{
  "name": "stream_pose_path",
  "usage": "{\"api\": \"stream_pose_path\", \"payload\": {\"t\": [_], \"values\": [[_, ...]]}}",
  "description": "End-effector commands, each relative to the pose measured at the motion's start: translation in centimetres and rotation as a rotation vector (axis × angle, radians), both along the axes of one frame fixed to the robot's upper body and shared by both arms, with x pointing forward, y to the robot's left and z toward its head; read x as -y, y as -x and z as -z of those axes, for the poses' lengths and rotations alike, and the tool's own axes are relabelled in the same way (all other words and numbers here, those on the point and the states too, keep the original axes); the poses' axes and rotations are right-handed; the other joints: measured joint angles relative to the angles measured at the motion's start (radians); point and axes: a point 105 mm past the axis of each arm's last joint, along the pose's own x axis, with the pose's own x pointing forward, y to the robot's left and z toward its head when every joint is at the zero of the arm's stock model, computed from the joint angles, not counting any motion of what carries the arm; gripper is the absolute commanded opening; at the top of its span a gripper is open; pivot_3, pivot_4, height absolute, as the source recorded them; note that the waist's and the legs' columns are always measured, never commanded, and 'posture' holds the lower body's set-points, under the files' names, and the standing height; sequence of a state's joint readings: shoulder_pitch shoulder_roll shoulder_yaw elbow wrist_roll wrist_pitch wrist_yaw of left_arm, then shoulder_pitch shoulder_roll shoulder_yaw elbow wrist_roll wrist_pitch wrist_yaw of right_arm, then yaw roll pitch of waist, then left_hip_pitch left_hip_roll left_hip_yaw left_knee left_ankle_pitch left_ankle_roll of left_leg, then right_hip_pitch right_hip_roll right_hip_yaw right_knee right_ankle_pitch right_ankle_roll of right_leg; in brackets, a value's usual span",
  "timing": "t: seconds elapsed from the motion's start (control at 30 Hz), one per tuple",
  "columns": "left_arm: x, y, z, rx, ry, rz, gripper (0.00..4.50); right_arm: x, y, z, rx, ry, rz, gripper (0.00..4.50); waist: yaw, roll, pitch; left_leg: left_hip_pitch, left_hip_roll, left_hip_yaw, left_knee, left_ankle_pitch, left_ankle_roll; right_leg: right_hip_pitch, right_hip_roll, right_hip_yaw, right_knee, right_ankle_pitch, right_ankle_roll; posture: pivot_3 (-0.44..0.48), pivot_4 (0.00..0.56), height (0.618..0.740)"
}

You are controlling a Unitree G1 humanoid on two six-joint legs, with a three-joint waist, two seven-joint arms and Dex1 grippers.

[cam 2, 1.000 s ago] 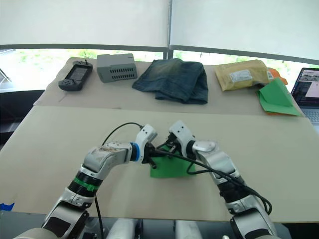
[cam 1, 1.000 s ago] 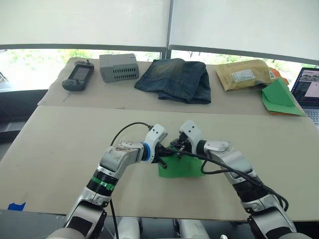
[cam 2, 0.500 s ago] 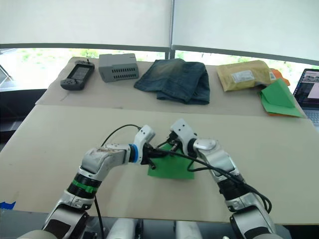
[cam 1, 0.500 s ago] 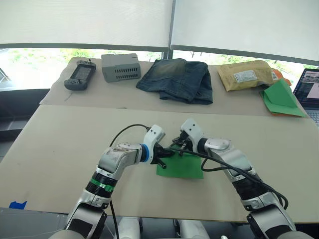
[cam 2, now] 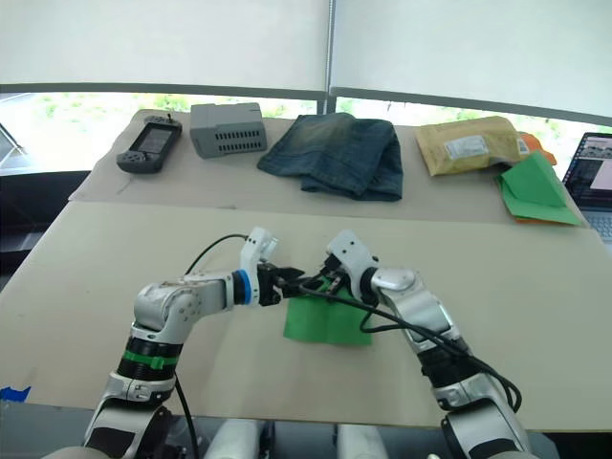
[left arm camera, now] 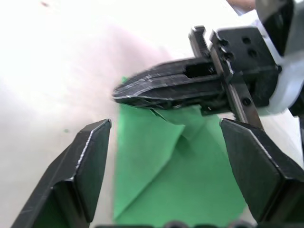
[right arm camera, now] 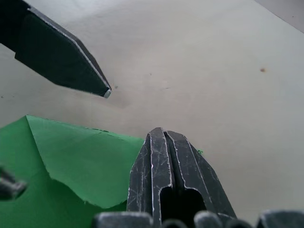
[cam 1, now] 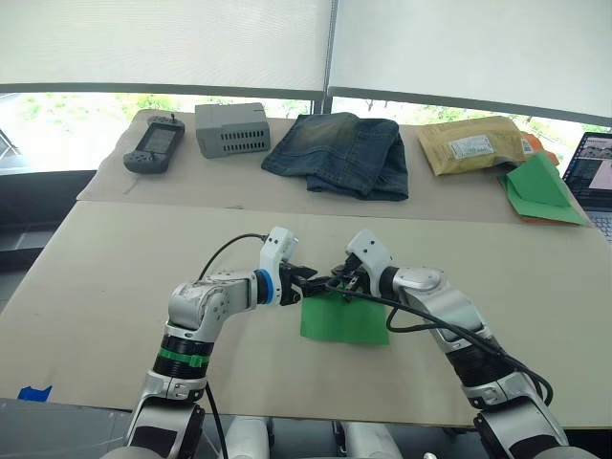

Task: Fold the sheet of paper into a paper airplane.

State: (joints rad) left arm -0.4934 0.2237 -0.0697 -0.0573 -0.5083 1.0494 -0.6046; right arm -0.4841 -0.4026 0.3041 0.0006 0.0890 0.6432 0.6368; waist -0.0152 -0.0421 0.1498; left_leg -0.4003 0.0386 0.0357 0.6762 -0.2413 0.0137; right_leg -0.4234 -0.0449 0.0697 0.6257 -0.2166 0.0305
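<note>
- Since a sec ago: left gripper (cam 1: 304, 276) backed off the paper (cam 1: 346, 318), elbow swung out, fingers spread wide, nothing held.
- Right gripper (cam 1: 337, 281) parked at paper's far edge, fingers pressed together, tips down on a turned-over flap by the corner.
- Paper flat on near table (cam 1: 115, 258), centre front, btwn both arms; roughly square, early corner-fold stage.
- Next, prob.: bring left back to crease or lift the other far corner; needs right holding firm so the sheet can't slide.
</note>
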Motion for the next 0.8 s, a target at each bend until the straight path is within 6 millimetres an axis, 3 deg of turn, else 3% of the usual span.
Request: {"api": "stream_pose_path", "payload": {"t": [0.03, 0.2, 0.33, 0.57, 0.8], "values": [[0.8, -0.1, -0.5, 0.040, 0.007, 0.010, 2.97, 0.4, 1.4, 3.1, -0.119, 0.045, 0.002, 0.00, 0.000, 0.000, 0.000, 0.000, 0.000, 0.000, 0.000, 0.000, 0.000, 0.000, 0.000, 0.000, 0.000, 0.000, 0.000, 0.000, 0.150, 0.734], [1.0, -0.2, -0.2, 0.061, -0.001, 0.015, 1.28, 0.6, 1.5, 3.2, -0.114, 0.053, 0.009, 0.00, -0.001, 0.000, 0.000, 0.000, 0.000, 0.000, 0.000, 0.000, 0.000, 0.000, 0.000, 0.000, 0.000, 0.000, 0.000, 0.000, 0.150, 0.734], [0.8, 0.2, 1.3, 0.055, -0.081, 0.036, 0.03, 0.7, 1.6, 3.2, -0.110, 0.056, 0.013, 0.00, 0.000, 0.000, 0.000, 0.000, 0.000, 0.000, 0.000, 0.000, 0.000, 0.000, 0.000, 0.000, 0.000, 0.000, 0.000, 0.000, 0.150, 0.734], [0.4, 1.2, 4.1, 0.072, -0.220, 0.095, 0.03, 0.7, 1.7, 2.9, -0.097, 0.051, 0.013, 0.00, 0.002, 0.000, 0.000, 0.000, 0.000, 0.000, 0.000, 0.000, 0.000, 0.000, 0.000, 0.000, 0.000, 0.000, -0.001, 0.000, 0.150, 0.734], [0.0, 1.1, 5.4, 0.058, -0.253, 0.073, 0.03, -0.5, 2.5, 1.0, -0.040, 0.015, -0.079, 0.00, 0.003, 0.000, -0.001, 0.001, 0.000, 0.000, 0.000, 0.000, 0.000, 0.001, 0.000, 0.000, 0.000, 0.000, 0.000, 0.000, 0.150, 0.734]]}}
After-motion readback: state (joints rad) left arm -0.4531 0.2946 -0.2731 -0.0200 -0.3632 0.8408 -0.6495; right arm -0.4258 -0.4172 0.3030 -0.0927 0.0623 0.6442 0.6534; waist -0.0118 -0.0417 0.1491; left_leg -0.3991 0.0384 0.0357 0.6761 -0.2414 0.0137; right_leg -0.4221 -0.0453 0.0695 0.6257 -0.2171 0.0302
